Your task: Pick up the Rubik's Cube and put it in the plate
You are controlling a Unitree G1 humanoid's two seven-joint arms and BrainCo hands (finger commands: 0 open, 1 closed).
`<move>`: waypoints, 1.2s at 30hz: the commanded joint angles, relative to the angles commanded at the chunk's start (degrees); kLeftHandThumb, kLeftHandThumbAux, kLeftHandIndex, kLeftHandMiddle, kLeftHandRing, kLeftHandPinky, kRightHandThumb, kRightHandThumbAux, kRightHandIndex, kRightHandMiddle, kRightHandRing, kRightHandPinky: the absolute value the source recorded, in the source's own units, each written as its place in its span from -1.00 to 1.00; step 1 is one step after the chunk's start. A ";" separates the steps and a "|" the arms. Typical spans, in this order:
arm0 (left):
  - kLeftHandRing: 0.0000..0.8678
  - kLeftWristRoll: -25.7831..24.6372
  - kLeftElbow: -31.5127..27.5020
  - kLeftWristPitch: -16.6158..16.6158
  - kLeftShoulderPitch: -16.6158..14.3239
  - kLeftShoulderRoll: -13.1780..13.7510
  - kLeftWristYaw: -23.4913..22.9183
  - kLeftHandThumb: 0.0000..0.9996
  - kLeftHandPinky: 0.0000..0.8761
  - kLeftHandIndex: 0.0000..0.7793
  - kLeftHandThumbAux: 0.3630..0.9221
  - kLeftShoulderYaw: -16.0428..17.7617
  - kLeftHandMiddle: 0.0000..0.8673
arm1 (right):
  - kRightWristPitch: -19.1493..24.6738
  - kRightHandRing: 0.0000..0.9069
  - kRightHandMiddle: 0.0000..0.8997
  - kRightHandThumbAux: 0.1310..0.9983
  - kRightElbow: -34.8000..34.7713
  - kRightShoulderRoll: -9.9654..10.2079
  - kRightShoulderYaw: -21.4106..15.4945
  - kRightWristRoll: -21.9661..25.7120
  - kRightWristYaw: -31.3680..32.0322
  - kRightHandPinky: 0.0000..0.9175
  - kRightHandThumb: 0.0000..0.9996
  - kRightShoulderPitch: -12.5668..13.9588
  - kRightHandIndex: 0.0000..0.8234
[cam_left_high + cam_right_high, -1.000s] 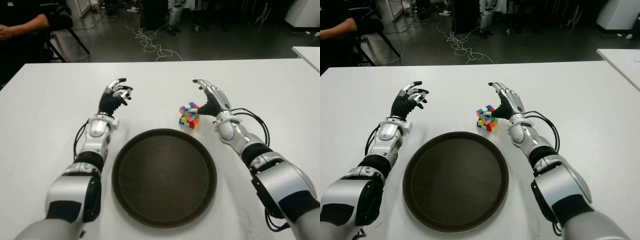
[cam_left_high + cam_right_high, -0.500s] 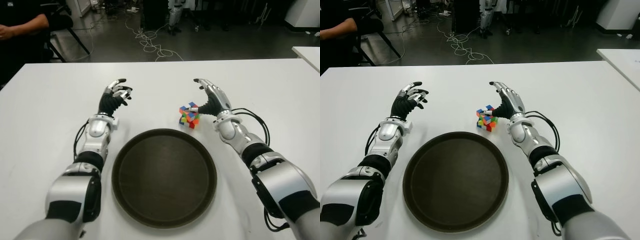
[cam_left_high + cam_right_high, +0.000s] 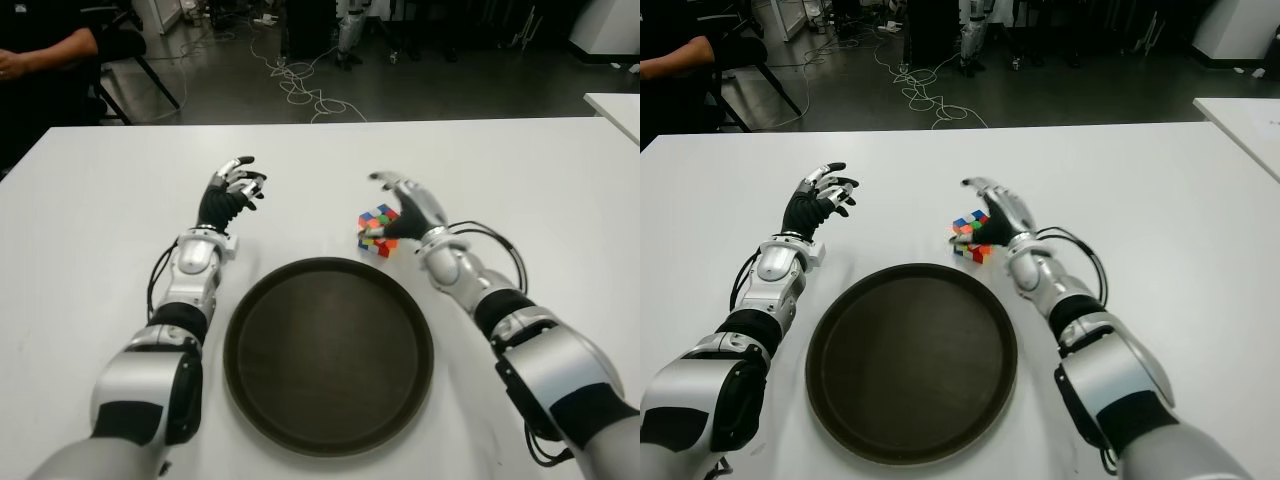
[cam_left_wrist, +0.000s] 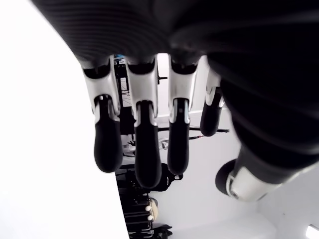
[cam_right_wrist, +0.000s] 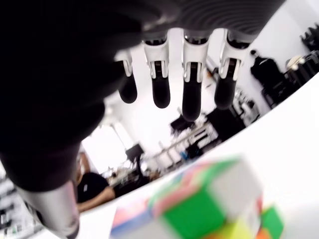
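One Rubik's Cube (image 3: 376,230) sat mid-tabletop, just beyond the plate (image 3: 328,355). The right hand (image 3: 405,208) arched over it, fingers spread, gripping nothing. Likely light, rigid, slick: pinch opposite faces. The left hand (image 3: 228,195) idled, fingers relaxed.

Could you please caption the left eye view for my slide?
Right hand open, reaching over the Rubik's Cube behind the plate; left hand idle.
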 joint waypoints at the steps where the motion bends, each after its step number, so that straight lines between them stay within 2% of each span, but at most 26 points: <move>1: 0.15 -0.02 0.00 0.02 -0.01 -0.02 0.03 -0.39 0.31 -0.43 0.10 0.02 -0.09 | 0.17 -0.53 -0.57 0.50 0.00 -0.04 0.31 -0.30 0.03 -0.48 -1.00 -0.04 -0.52; 11: 0.12 -0.05 -0.08 0.21 -0.02 -0.05 0.00 -0.40 0.28 -0.46 0.05 0.01 -0.12 | 1.66 -0.49 -0.55 0.54 -0.24 0.11 1.37 -1.21 0.08 -0.43 -1.00 0.04 -0.51; 18: 0.08 0.18 -0.14 0.04 0.09 0.01 -0.04 -0.44 0.23 -0.45 0.05 -0.22 -0.16 | 1.70 -0.48 -0.55 0.53 -0.31 0.30 0.92 -0.56 0.17 -0.43 -1.00 0.29 -0.50; 36: 0.08 0.26 -0.22 -0.61 0.21 -0.23 0.31 -0.39 0.26 -0.44 0.12 -0.15 -0.14 | 2.28 -0.44 -0.50 0.54 -0.03 0.40 0.29 -0.39 0.13 -0.37 -1.00 0.52 -0.47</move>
